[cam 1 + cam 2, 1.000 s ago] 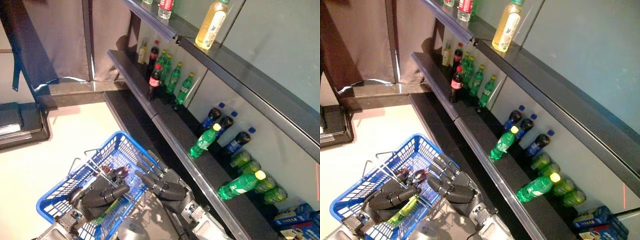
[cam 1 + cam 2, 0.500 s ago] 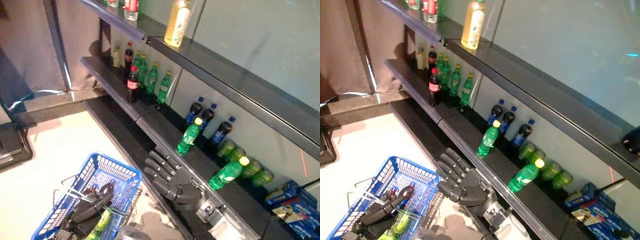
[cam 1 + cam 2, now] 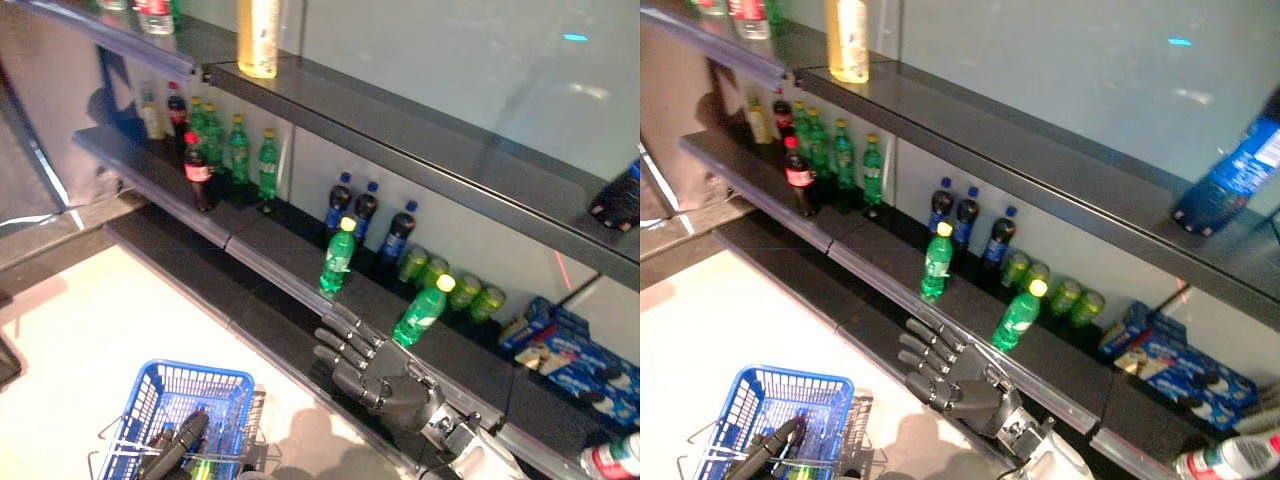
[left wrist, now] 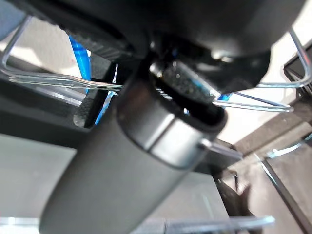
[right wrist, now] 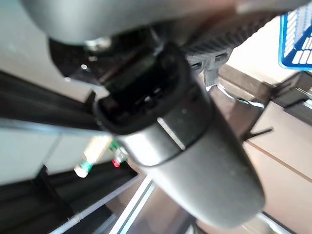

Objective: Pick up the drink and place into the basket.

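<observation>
Dark shelves (image 3: 300, 285) run from the upper left to the lower right of both head views, stocked with bottles. In the centre of the frame, two green bottles with yellow caps stand near the front edge of the middle shelf: both upright (image 3: 337, 257). Behind them are dark bottles with blue caps (image 3: 366, 212) and a cluster of green cans standing upright.

The right hand (image 3: 385, 372) sits just below and in front of the green bottle on the right, apart from it, with its fingers stretched out and relaxed, holding nothing.

At the lower left, a blue basket (image 3: 222, 383) with wire handles rests on the pale floor. The left hand (image 3: 765, 452) lies over its handles; a green bottle (image 3: 203, 468) shows partly inside the basket beside it. Whether the fingers are closed cannot be told from the head views.

The left wrist view adds the wire handles (image 4: 53, 81) crossing close to the hand, without settling the grip. The right wrist view shows only a corner of the basket (image 5: 296, 34) and distant shelf bottles.

A blue bottle (image 3: 1230, 180) on the top shelf at the upper right appears only partly in both head views.
</observation>
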